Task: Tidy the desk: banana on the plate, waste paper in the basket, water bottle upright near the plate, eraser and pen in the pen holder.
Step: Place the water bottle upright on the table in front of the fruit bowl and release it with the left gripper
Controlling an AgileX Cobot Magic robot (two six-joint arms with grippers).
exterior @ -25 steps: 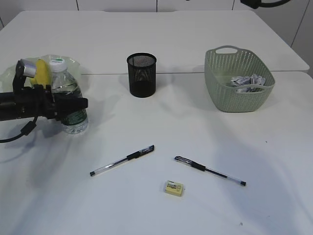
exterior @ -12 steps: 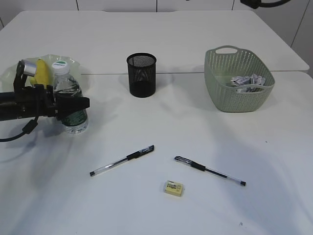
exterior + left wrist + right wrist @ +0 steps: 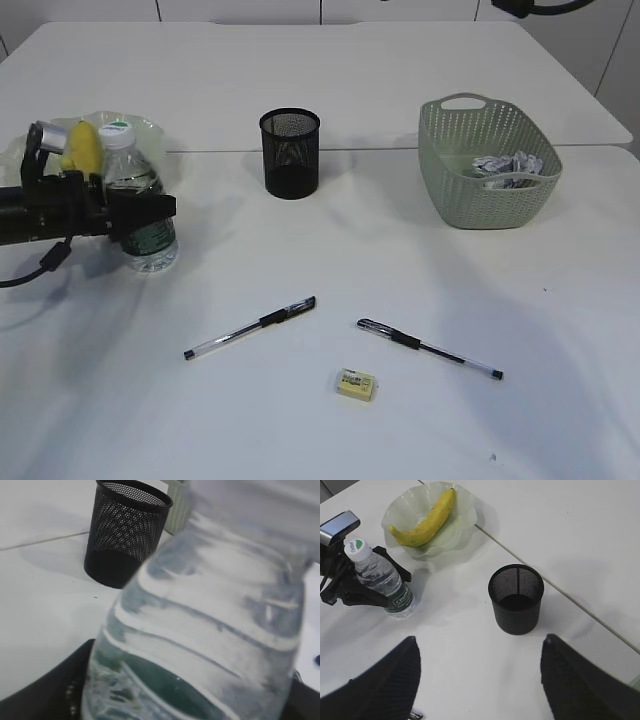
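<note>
The water bottle (image 3: 132, 170) (image 3: 210, 620) (image 3: 382, 577) stands upright on the desk (image 3: 400, 260), just in front of the plate (image 3: 150, 128) (image 3: 465, 515). My left gripper (image 3: 160, 210) (image 3: 390, 587) is open around its labelled body, with one finger (image 3: 45, 690) against its side. The banana (image 3: 82, 148) (image 3: 427, 517) lies in the plate. The waste paper (image 3: 508, 165) is in the basket (image 3: 470, 190). Two pens (image 3: 250, 328) (image 3: 430, 349) and the eraser (image 3: 356, 385) lie on the near desk. The pen holder (image 3: 290, 153) (image 3: 516, 600) stands at centre. My right gripper (image 3: 480, 680) hangs open above the desk, holding nothing.
A seam crosses the desk behind the pen holder. My left arm reaches in low from the left edge, with a cable looping beneath it. The right arm just shows at the top edge of the exterior view.
The left gripper and the bottle swayed a little to the right, then came back left. Nothing else on the desk has moved.
</note>
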